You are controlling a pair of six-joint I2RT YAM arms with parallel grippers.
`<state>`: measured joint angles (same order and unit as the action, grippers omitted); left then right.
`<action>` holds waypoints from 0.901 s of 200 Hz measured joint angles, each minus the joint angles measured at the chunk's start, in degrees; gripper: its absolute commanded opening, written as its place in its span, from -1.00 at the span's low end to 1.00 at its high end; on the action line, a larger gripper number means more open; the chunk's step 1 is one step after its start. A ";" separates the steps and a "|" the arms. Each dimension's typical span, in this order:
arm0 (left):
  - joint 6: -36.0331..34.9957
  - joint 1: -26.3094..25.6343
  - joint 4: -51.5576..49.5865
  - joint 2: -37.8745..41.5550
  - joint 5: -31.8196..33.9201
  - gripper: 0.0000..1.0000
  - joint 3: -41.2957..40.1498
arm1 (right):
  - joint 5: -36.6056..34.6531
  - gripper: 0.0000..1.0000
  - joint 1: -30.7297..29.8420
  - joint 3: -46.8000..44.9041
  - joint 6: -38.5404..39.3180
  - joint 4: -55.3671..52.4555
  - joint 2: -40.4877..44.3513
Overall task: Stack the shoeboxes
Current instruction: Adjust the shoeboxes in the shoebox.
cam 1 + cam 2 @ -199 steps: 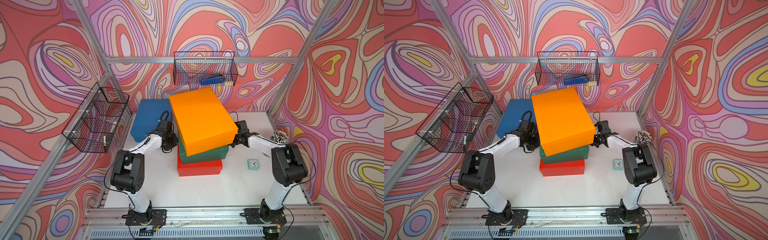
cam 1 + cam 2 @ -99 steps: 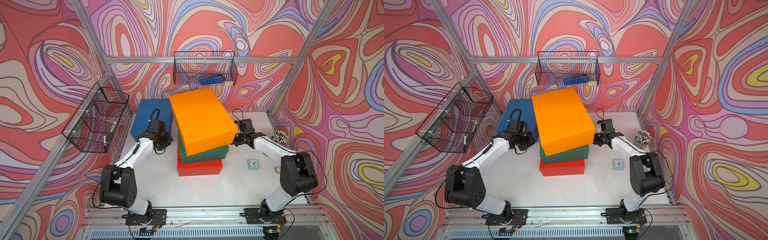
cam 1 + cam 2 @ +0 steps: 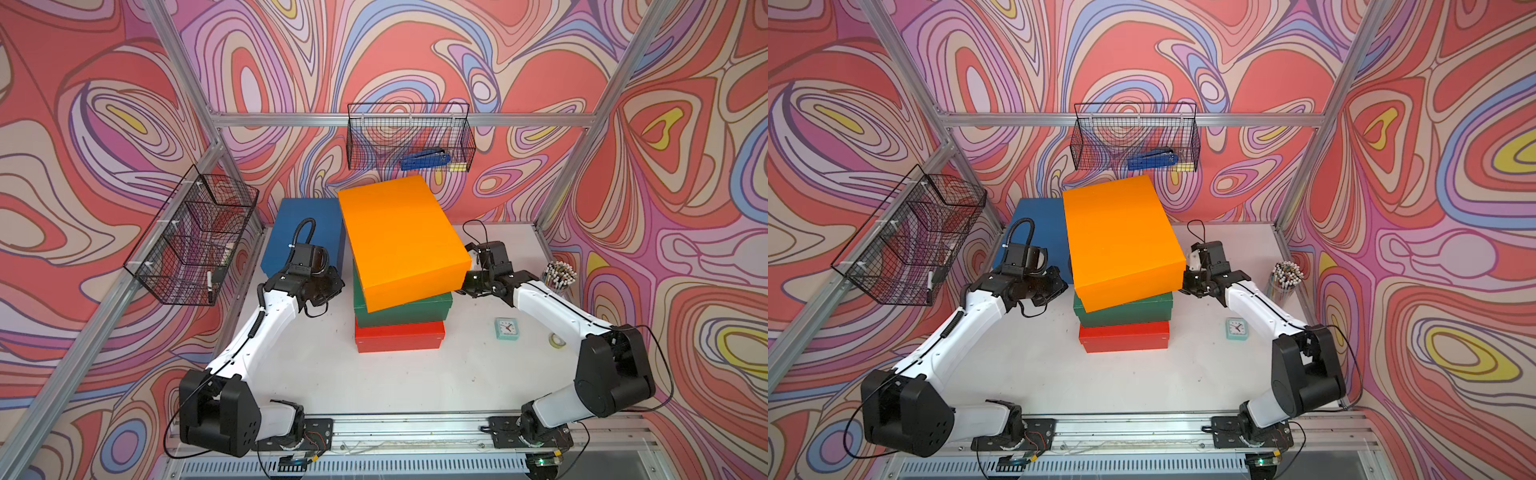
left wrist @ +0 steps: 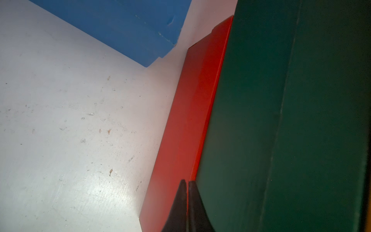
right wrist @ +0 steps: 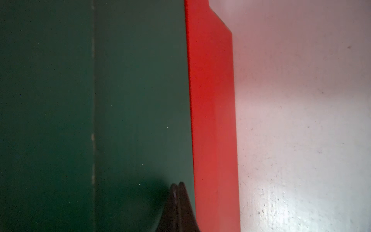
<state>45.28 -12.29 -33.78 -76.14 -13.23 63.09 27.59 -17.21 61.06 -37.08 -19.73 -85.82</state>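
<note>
Left gripper (image 4: 185,182): your two dark fingertips are pressed together, holding nothing. They hang beside the left wall of the dark green shoebox (image 4: 281,120), close to the edge where it meets the red shoebox (image 4: 190,120). Contact with the card cannot be judged.

Right gripper (image 5: 177,183): likewise closed and empty, it sits against the opposite wall of the green box, again near the red edge.

Stack, in a top view: the red shoebox stands on the white table (image 3: 374,386), with the dark green one on it and the orange shoebox (image 3: 401,241) on top. The orange box is turned askew, so its corners overhang the green.

Blue shoebox (image 3: 303,232): it lies flat on the table at the back left, behind your left wrist. In the left wrist view a strip of bare table separates it from the red box.

A small clock (image 3: 507,329) lies to the right of the stack.
</note>
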 measured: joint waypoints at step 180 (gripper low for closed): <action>3.91 -7.04 -0.92 4.07 2.56 -0.83 -2.56 | -1.95 -1.00 -2.99 -4.85 -3.26 -2.75 10.71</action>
<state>49.19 -19.33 -34.70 -72.07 -10.68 60.53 25.65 -20.21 56.21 -40.34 -22.48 -75.11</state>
